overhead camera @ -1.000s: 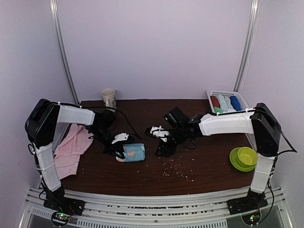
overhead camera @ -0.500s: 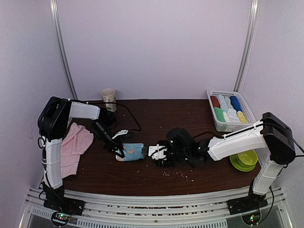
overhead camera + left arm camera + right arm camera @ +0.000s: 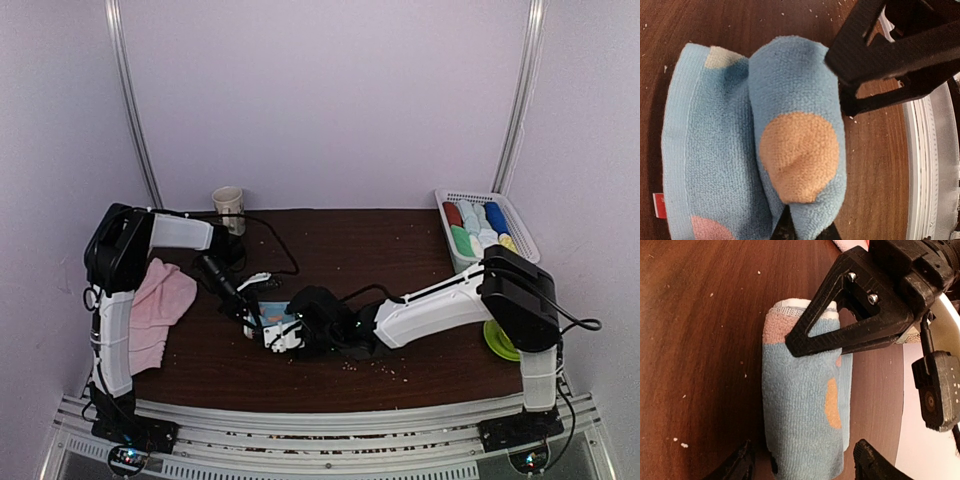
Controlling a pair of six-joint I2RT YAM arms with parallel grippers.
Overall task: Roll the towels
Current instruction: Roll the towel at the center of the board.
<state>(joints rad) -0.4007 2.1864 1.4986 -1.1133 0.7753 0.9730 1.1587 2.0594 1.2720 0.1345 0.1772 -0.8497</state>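
Observation:
A light blue towel with orange and pink dots lies rolled on the dark table. In the left wrist view the roll fills the frame, and my left gripper is shut, pinching the roll's near end. From the other side, my right gripper stands open, one finger on each side of the roll without touching it. From above, the left gripper and right gripper meet at the roll. A pale pink towel lies flat at the table's left edge, partly hanging over it.
A white slatted basket with several rolled towels stands at the back right. A green bowl sits behind the right arm and a paper cup at the back left. Crumbs are scattered near the table's front edge.
My right arm has swept left across the table to the blue roll, and its jaws have widened around the roll's end. The left gripper kept its hold on the towel.

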